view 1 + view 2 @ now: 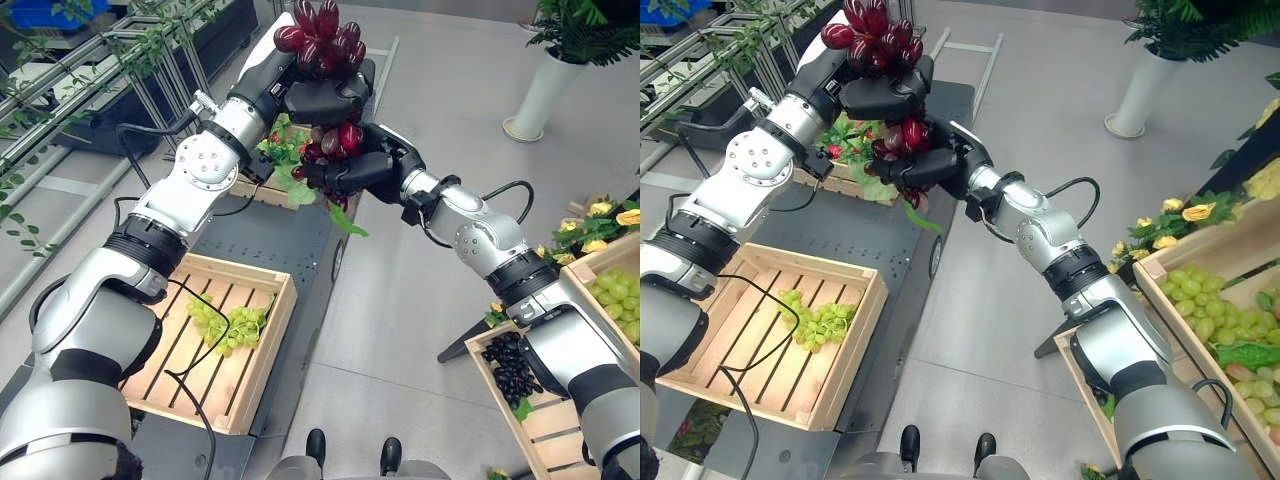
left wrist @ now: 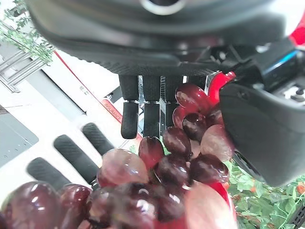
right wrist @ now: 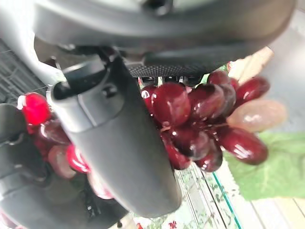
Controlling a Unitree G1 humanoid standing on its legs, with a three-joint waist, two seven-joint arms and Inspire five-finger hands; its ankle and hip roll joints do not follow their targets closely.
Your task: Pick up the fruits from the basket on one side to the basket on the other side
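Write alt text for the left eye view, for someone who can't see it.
Both robot hands meet in mid-air, the left hand closed on a bunch of red grapes and the right hand still open around red grapes. Below on the left, a wooden crate holds green grapes; on the right, another crate holds black grapes.

silver-grey jointed arms with black bands and small screws end in the dark left hand (image 1: 325,100) and right hand (image 1: 355,172).
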